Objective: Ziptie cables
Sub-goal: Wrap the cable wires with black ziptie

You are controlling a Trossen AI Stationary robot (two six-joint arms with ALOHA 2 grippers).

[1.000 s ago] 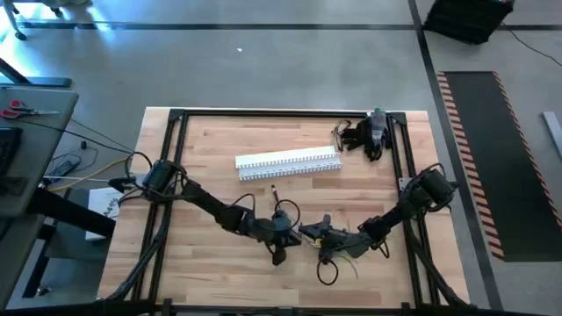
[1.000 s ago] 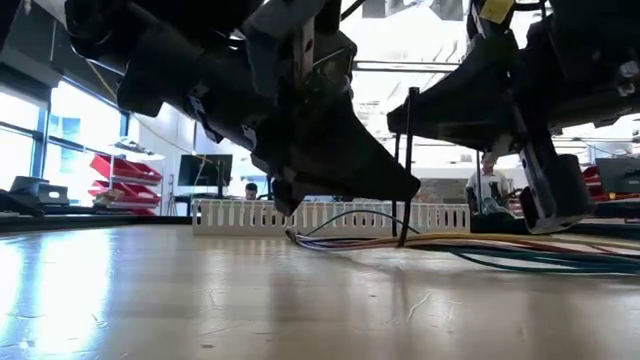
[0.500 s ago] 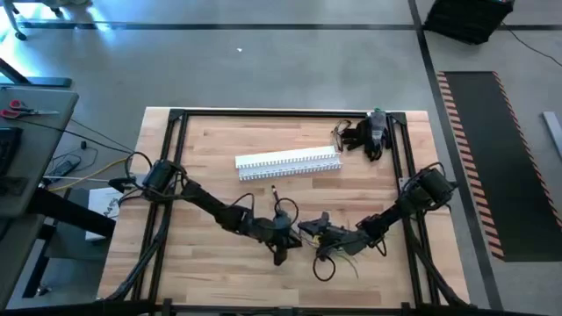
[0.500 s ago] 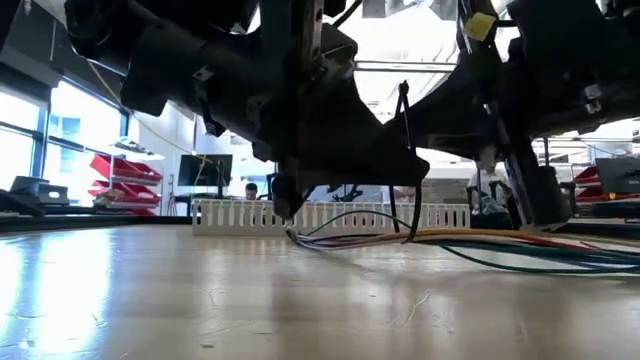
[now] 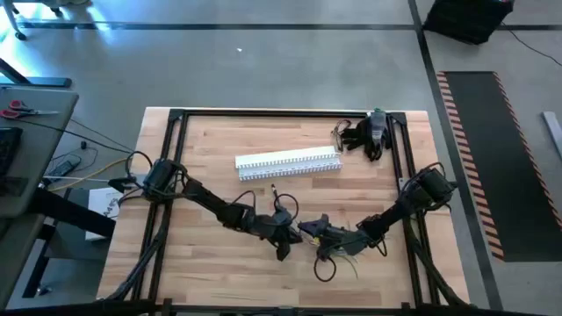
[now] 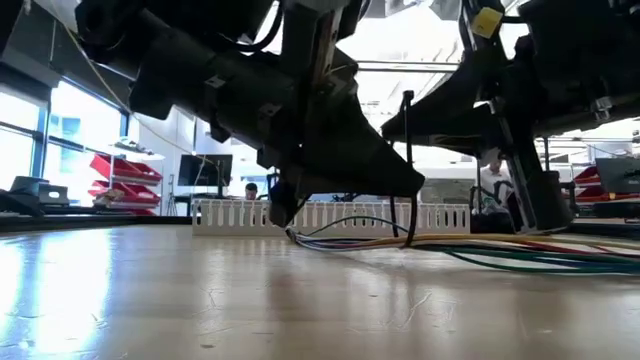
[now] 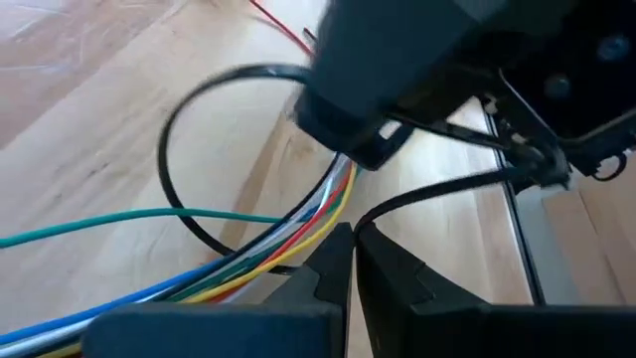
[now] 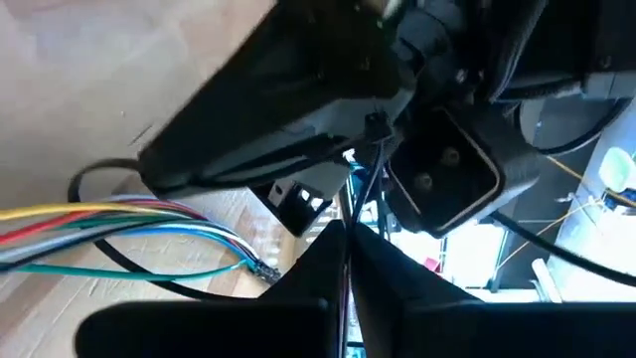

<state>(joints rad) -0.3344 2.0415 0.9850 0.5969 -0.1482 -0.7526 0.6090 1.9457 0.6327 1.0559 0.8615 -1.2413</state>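
Grey concrete floor [image 5: 263,70] surrounds the table; bright windows [image 6: 20,125] and red shelves [image 6: 125,170] behind.

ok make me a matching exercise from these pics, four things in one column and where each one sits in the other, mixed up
Things:
1. cables
2. white slotted channel
3. left gripper
4. right gripper

Places:
A. reaching in from the table's right side, at the black zip tie
B. lying flat on the wood near the table's front middle
C. toward the back of the table, away from both arms
D. reaching in from the table's left side, low over the bundle

Pairs: 1-B, 2-C, 3-D, 4-A
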